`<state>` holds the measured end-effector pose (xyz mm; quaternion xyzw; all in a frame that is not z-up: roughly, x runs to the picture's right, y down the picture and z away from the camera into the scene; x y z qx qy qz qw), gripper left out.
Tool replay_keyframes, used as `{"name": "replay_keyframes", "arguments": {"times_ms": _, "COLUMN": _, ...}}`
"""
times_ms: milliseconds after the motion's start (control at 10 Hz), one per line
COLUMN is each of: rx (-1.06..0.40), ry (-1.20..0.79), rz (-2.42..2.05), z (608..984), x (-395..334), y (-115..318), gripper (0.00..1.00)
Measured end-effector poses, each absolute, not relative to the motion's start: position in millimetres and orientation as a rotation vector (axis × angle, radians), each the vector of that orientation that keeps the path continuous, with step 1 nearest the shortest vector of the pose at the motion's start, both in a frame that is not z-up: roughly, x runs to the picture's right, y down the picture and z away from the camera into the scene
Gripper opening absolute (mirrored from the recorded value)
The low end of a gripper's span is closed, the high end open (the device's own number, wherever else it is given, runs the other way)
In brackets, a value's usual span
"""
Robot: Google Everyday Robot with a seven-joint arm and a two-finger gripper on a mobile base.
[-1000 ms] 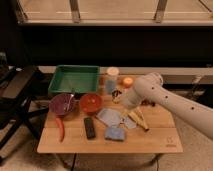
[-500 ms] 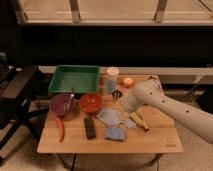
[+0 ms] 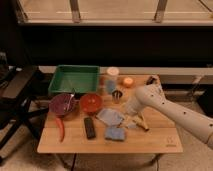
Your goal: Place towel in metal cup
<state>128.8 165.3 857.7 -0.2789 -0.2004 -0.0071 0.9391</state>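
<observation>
The towel (image 3: 110,116), thin, pale grey-blue and rumpled, lies on the wooden table (image 3: 160,140) just right of the black remote (image 3: 90,127). The small shiny metal cup (image 3: 117,95) stands upright behind it, near the red bowl (image 3: 91,103). My gripper (image 3: 128,116) hangs at the end of the white arm (image 3: 165,107), which reaches in from the right. It is low over the table at the towel's right edge, in front of the metal cup.
A deeper-blue folded cloth (image 3: 115,133) lies in front of the towel. A banana (image 3: 140,123) lies beside the gripper. A green tray (image 3: 75,79), clear lidded cup (image 3: 112,79), orange object (image 3: 128,81), purple bowl (image 3: 62,105) and red chili (image 3: 61,129) share the table. A black chair (image 3: 17,95) stands to the left.
The arm has swung down and slightly right, bringing the gripper from above the metal cup's area down to the towel's right edge. The objects on the table have not moved.
</observation>
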Motion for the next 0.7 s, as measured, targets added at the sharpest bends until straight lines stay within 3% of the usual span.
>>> {"name": "replay_keyframes", "arguments": {"times_ms": 400, "rx": -0.633, "ry": -0.403, "rz": 0.026, "z": 869, "x": 138, "y": 185, "gripper": 0.63}}
{"name": "replay_keyframes", "arguments": {"times_ms": 700, "rx": -0.66, "ry": -0.38, "rz": 0.025, "z": 865, "x": 140, "y": 191, "gripper": 0.35}}
